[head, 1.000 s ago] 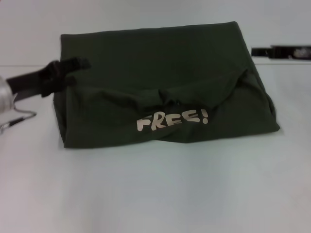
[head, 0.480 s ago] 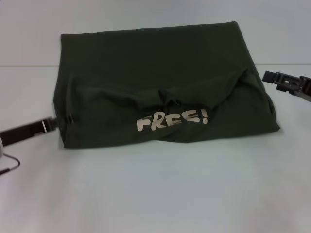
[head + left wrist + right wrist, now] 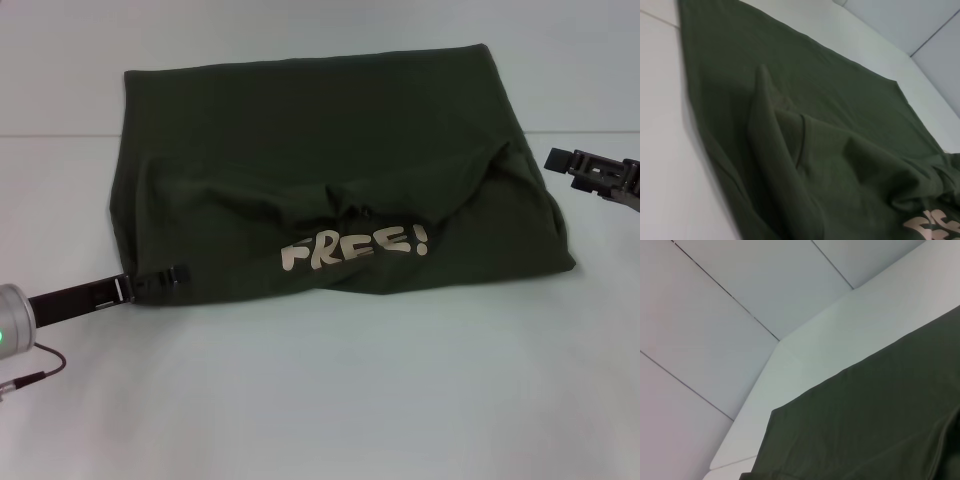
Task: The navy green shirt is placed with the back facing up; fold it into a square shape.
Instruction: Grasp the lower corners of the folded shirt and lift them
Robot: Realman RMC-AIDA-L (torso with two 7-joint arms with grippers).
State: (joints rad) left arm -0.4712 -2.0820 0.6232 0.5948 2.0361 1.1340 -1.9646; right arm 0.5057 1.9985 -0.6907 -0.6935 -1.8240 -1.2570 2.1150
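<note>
The navy green shirt (image 3: 320, 170) lies folded into a rough rectangle on the white table (image 3: 320, 400). A cream "FREE!" print (image 3: 355, 246) shows on a bunched fold along its near edge. My left gripper (image 3: 172, 274) lies low at the shirt's near left corner, touching its hem. My right gripper (image 3: 562, 160) hovers just off the shirt's right edge, apart from the cloth. The left wrist view shows the shirt's creased folds (image 3: 805, 150) and part of the print (image 3: 935, 225). The right wrist view shows a flat corner of the shirt (image 3: 875, 415).
White table top lies all around the shirt, with a seam line (image 3: 50, 135) across the far part. Pale wall panels (image 3: 740, 300) stand behind the table. A dark cable (image 3: 40, 372) hangs by my left arm.
My left gripper has moved from the shirt's far left edge down to its near left corner. My right gripper moved from the far right to beside the shirt's right edge.
</note>
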